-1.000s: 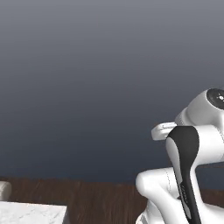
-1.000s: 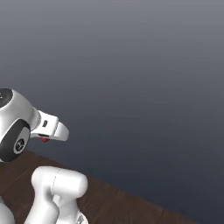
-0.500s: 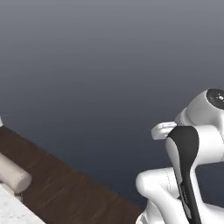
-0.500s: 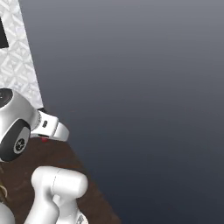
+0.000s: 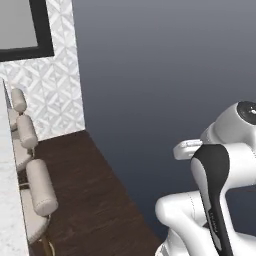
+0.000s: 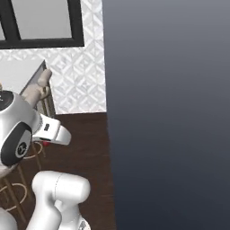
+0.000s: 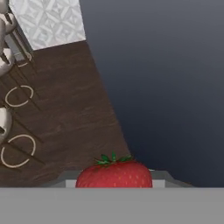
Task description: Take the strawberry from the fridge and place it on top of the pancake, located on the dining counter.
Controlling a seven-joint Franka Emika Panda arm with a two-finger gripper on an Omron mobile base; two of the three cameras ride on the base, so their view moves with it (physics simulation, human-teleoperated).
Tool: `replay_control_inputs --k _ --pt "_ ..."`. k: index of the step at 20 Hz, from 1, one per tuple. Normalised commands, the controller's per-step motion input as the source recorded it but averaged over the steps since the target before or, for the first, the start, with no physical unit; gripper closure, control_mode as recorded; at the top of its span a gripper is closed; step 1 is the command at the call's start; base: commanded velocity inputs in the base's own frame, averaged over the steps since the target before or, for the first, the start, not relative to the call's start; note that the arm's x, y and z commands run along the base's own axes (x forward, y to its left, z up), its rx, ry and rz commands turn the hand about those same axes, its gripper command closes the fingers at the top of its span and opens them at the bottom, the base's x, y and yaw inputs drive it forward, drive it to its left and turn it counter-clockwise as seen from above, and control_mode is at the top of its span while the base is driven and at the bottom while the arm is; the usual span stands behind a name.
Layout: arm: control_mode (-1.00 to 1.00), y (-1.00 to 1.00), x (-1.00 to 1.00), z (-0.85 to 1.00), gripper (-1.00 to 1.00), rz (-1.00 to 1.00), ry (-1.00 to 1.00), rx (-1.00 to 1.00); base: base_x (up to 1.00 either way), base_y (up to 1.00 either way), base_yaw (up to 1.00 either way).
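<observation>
The strawberry (image 7: pixel 114 173) sits right at the bottom of the hand view, red with tiny seeds and green leaves on top. The lower part of it is hidden behind the grey part of the claw. It sits low in the middle where the claw (image 7: pixel 114 181) is, and the claw is clamped on the strawberry, but the finger tips are hard to make out; just grey bits show on each side of the berry. In the right base view a small red spot peeks out under the white hand (image 6: pixel 53 133), and that is the strawberry (image 6: pixel 46 143) too, mostly hidden by the hand. In the left base view the hand is hidden behind the big white arm (image 5: pixel 220 185), and just a small white piece sticks out to the left. Below the berry lies a dark brown wooden floor (image 7: pixel 65 113). A big dark grey empty background (image 5: pixel 165 75) takes up much of every picture, plain and smooth. Next to it is a white wall with a diamond pattern (image 5: pixel 47 90), and a window with a black frame (image 6: pixel 42 22) is cut off at the top. At the far left of the left base view, a thin strip of the white table (image 5: pixel 9 200) shows, mostly cut off. Beige stools (image 5: pixel 40 187) stand in a row beside it, and their metal foot rings (image 7: pixel 17 151) show in the hand view.
</observation>
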Motion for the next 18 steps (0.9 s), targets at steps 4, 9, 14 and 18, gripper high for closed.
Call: replay_control_inputs --k 4,9,14,18 --pt "1.00 0.00 0.00 0.00 1.00 0.00 0.00 0.00 1.00 -0.21 0.70" --pt "1.00 0.00 0.00 0.00 1.00 0.00 0.00 0.00 1.00 -0.37 0.65" --pt "1.00 0.00 0.00 0.00 1.00 0.00 0.00 0.00 1.00 -0.38 0.69" --pt "1.00 0.00 0.00 0.00 1.00 0.00 0.00 0.00 0.93 -0.27 0.83"
